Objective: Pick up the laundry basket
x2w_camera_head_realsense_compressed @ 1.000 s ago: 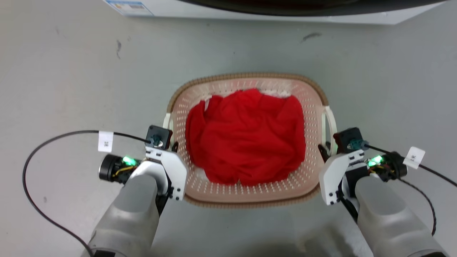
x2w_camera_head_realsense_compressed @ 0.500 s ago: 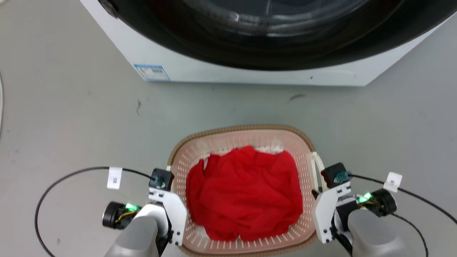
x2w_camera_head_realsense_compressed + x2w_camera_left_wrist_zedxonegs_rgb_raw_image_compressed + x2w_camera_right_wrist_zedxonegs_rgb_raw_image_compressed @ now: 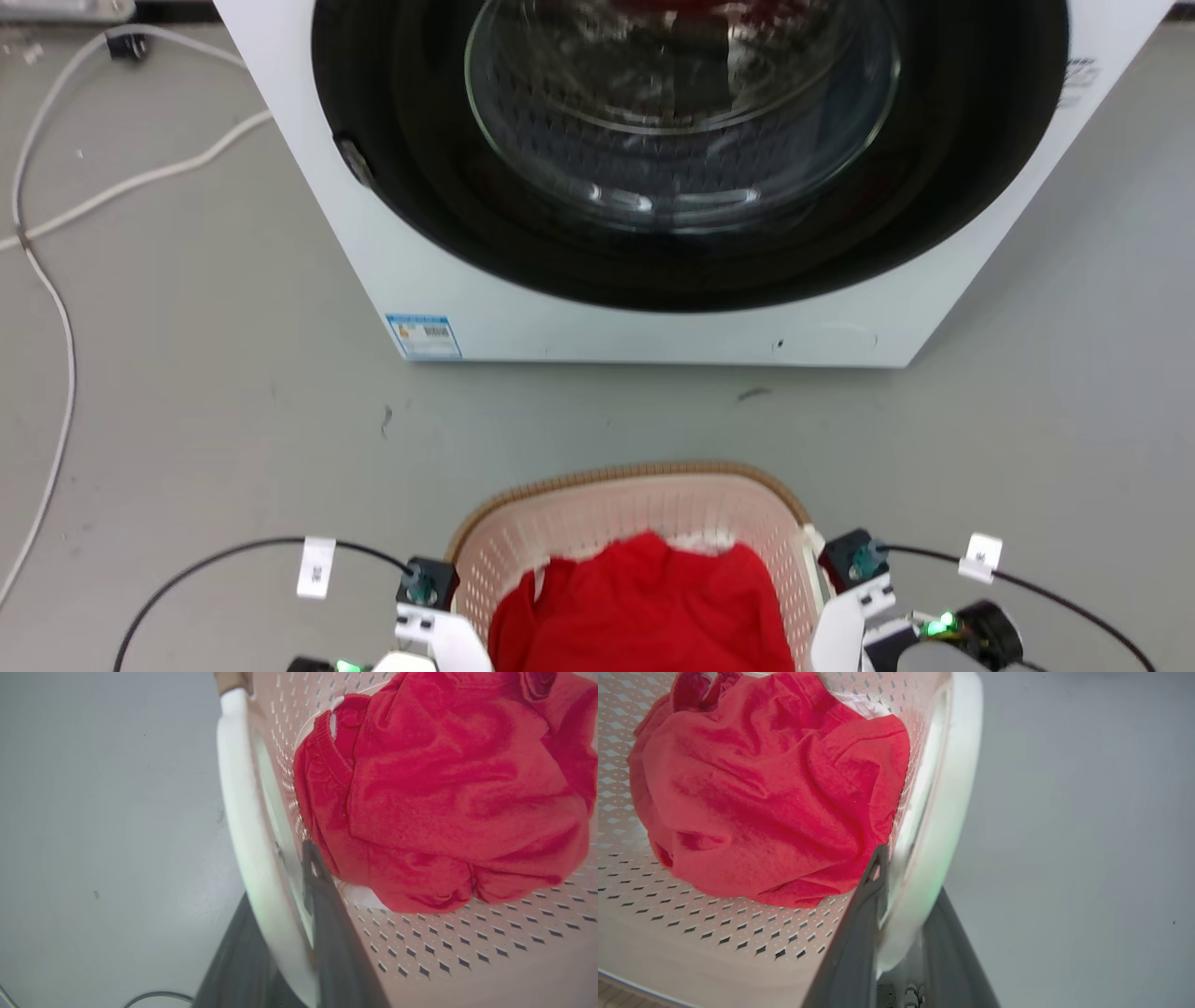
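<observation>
The left pincer [image 3: 275, 877] is clenched on the left white handle [image 3: 238, 812]: one dark finger lies outside the bar, and the other is slipped through the opening against the perforated wall. Just inboard of it, between the two pincers, sits the laundry basket [image 3: 635, 509] with a red garment [image 3: 444, 788] heaped inside. The right pincer [image 3: 910, 877] mirrors that grasp on the right handle [image 3: 957, 788]. Gripping both sides likely keeps the load level for the lift. The wrist views show the fingers straddling the handles. The head view instead shows the washing machine [image 3: 448, 280] ahead of the pincers — whether the basket is clear of the floor [image 3: 187, 392] I cannot tell.
</observation>
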Motion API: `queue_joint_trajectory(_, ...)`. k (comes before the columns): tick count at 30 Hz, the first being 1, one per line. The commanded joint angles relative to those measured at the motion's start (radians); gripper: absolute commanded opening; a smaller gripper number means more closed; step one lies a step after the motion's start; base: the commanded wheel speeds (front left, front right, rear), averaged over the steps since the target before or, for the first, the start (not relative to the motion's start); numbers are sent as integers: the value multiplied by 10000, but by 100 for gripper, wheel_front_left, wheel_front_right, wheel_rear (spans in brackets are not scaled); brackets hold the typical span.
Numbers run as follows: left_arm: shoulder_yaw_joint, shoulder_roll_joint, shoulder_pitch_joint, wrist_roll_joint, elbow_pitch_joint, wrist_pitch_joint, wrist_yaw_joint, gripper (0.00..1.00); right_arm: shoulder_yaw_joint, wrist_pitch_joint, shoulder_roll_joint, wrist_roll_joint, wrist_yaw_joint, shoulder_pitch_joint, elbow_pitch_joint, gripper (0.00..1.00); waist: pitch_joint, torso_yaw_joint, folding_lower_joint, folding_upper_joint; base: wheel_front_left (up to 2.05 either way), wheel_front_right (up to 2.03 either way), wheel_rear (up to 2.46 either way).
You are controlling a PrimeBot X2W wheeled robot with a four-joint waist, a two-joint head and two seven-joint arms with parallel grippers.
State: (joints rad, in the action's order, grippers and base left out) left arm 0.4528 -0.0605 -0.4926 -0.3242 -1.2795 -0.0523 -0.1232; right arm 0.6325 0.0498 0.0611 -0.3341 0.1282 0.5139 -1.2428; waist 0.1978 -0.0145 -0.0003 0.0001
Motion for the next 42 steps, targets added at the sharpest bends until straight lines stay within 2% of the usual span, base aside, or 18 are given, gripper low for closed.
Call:
queue_joint_trajectory(1, 206, 183, 264, -131, 85, -87, -109, 0, 213, 46, -196, -166, 47, -228, 168, 0, -623, -62, 3, -1, 0, 0, 0)
queue_joint_trajectory(9, 924, 139, 1088, -917, 237, -477, -111, 0, 1032, 584, -218, -1003, 50, -998, 222, 0, -1762, -113, 3, -1, 0, 0, 0)
queue_joint_trajectory(16, 1449, -25, 1425, -1465, 391, -662, -111, 0, 1542, 817, -165, -1571, 50, -1253, 168, 0, -2188, -116, 3, -1, 0, 0, 0)
queue_joint_trajectory(32, 2339, -336, 1496, -2601, 585, -1133, -109, 0, 2641, 1429, 102, -2795, 50, -1311, 396, 0, -2504, -208, 3, -1, 0, 0, 0)
queue_joint_trajectory(42, 2779, -406, 1321, -3061, 563, -1073, -108, 0, 3206, 1481, 214, -3360, 50, -1161, 415, 0, -2490, -191, 3, -1, 0, 0, 0)
